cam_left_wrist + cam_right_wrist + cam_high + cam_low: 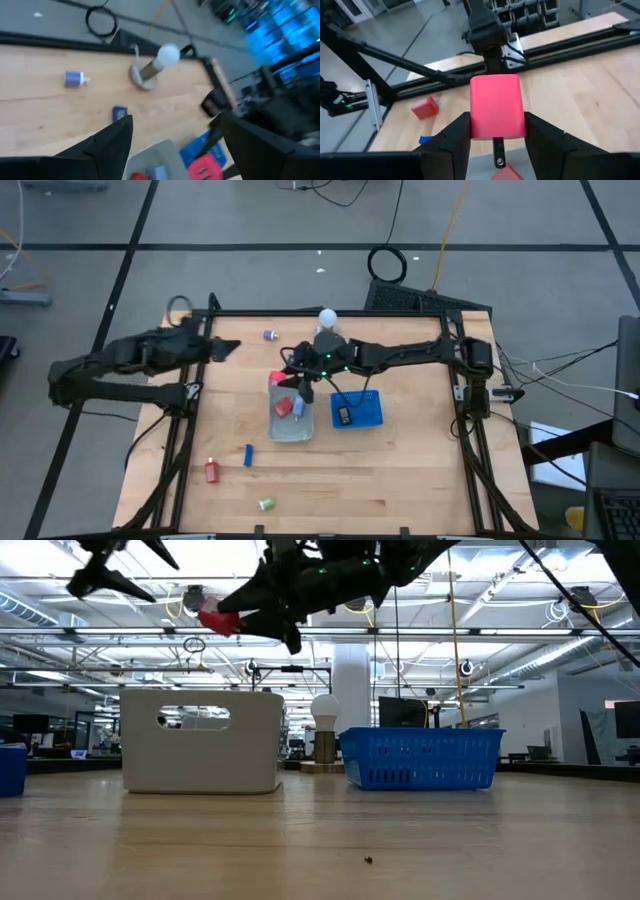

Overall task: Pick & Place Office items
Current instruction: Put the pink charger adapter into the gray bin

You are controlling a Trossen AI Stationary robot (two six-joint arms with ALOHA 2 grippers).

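Right gripper (496, 131): fingers closed on a red item (497, 106), held up off the table.
Position: over the clear tray's (290, 425) far end; tray directly below.
Left gripper (222, 350): fingers spread, empty, moving near the left edge.
Judgement: next move is a straight lowering and release.

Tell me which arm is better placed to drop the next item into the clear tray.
Right. Its end effector already grips a red item above the clear tray; the left end effector hangs open and empty at the table's far left.

Grey tiled floor (250, 220) surrounds the table; a ceiling of lit trusses (560, 600) overhead.
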